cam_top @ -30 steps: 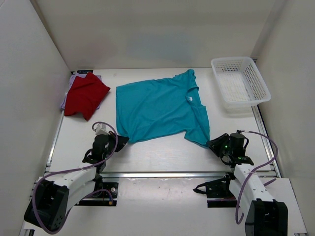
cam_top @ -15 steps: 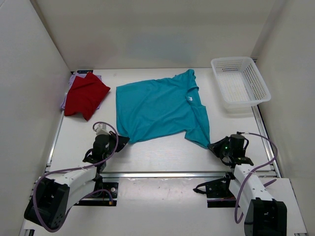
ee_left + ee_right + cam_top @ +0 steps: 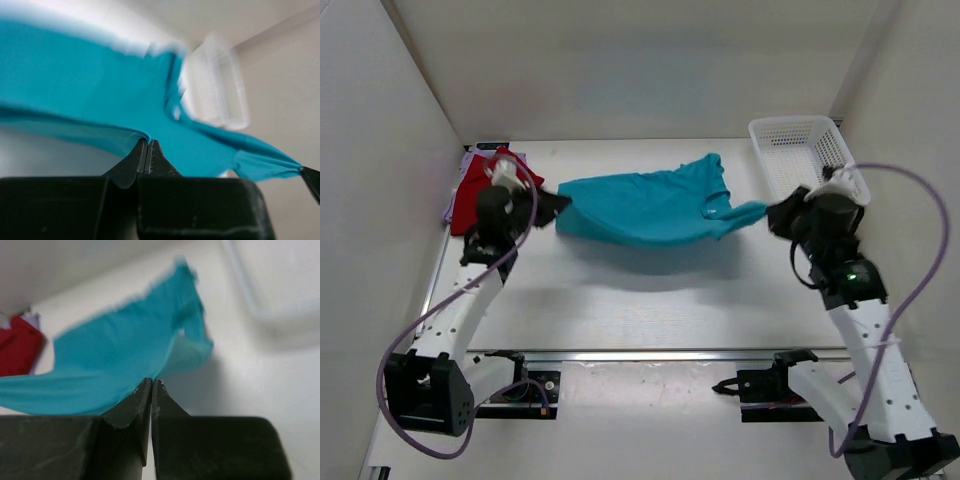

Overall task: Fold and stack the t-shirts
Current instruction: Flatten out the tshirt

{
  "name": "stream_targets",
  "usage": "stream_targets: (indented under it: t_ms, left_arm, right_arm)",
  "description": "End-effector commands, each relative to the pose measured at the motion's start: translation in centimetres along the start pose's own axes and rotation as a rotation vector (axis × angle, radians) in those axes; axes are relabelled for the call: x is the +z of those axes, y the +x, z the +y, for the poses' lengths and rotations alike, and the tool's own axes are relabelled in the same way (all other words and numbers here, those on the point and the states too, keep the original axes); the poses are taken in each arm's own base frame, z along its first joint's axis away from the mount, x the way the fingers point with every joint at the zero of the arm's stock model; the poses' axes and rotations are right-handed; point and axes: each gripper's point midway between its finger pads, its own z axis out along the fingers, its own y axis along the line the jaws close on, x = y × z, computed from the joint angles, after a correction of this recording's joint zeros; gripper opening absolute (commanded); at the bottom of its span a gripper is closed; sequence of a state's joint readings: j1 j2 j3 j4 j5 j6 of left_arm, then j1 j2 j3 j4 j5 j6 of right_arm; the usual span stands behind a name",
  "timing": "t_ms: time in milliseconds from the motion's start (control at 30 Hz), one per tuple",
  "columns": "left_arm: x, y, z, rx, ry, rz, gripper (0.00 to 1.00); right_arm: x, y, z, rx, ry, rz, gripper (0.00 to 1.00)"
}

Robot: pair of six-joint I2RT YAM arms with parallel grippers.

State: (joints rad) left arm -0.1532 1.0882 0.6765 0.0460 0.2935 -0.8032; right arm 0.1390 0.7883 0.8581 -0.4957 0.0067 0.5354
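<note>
The teal t-shirt [image 3: 650,208] hangs stretched above the table between both grippers, sagging in the middle with its shadow below. My left gripper [image 3: 557,204] is shut on its left corner, seen close up as teal cloth [image 3: 100,90] pinched at the gripper [image 3: 148,141]. My right gripper [image 3: 772,212] is shut on the right corner, where the teal shirt [image 3: 115,365] meets the gripper [image 3: 152,381]. The red t-shirt [image 3: 470,200] lies folded at the back left on the lavender one [image 3: 450,205], partly hidden by the left arm.
A white lattice basket [image 3: 790,170] stands at the back right, just behind the right gripper. White walls close in the table on three sides. A metal rail [image 3: 650,354] runs along the near edge.
Both grippers rose from the near edge and moved toward the back, lifting the teal shirt off the table by its near corners. The right gripper closed on the cloth.
</note>
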Motion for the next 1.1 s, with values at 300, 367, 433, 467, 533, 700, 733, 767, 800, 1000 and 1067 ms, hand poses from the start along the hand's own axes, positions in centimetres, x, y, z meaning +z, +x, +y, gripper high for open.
stream_targets:
  t_ms: [300, 367, 433, 467, 533, 700, 733, 767, 800, 1000, 1067]
  left_arm:
    - [-11.8, -22.1, -14.8, 0.136, 0.227, -0.356, 0.0]
    - [-12.7, -23.7, -15.9, 0.153, 0.214, -0.408, 0.0]
    - [-12.6, -24.6, -15.8, 0.141, 0.2, -0.417, 0.0]
    - [-12.1, -24.7, -15.6, 0.138, 0.207, -0.401, 0.0]
    - [-10.9, -23.9, -14.7, 0.126, 0.188, -0.382, 0.0]
    - [-5.7, -21.1, -8.0, 0.117, -0.008, -0.335, 0.0]
    - [-4.1, -20.0, -6.6, 0.117, -0.024, -0.303, 0.0]
    - [-2.2, -19.0, -4.0, 0.085, -0.08, -0.269, 0.0]
    - [-1.2, -18.5, -3.3, 0.085, -0.099, -0.266, 0.0]
    - [5.9, -19.1, -0.1, 0.048, -0.131, -0.179, 0.0]
    - [7.4, -20.5, -1.1, 0.045, -0.111, -0.173, 0.0]
  right_arm:
    - [-13.9, -25.5, 15.0, -0.425, 0.008, -0.541, 0.0]
    - [-13.2, -26.1, 18.0, -0.502, 0.007, -0.583, 0.0]
    - [-12.6, -27.0, 19.7, -0.521, -0.03, -0.61, 0.01]
    - [-10.4, -27.0, 19.6, -0.525, -0.053, -0.575, 0.0]
    - [-6.8, -27.1, 18.9, -0.505, -0.142, -0.5, 0.0]
    - [4.2, -25.0, 15.8, -0.499, -0.2, -0.286, 0.0]
    - [6.5, -25.0, 14.7, -0.47, -0.219, -0.244, 0.01]
    - [9.9, -23.7, 13.5, -0.448, -0.21, -0.175, 0.0]
    - [10.7, -24.2, 13.5, -0.459, -0.25, -0.17, 0.0]
    - [20.3, -22.5, 10.4, -0.4, -0.225, -0.085, 0.0]
    - [20.0, -25.1, 11.5, -0.376, -0.248, -0.173, 0.0]
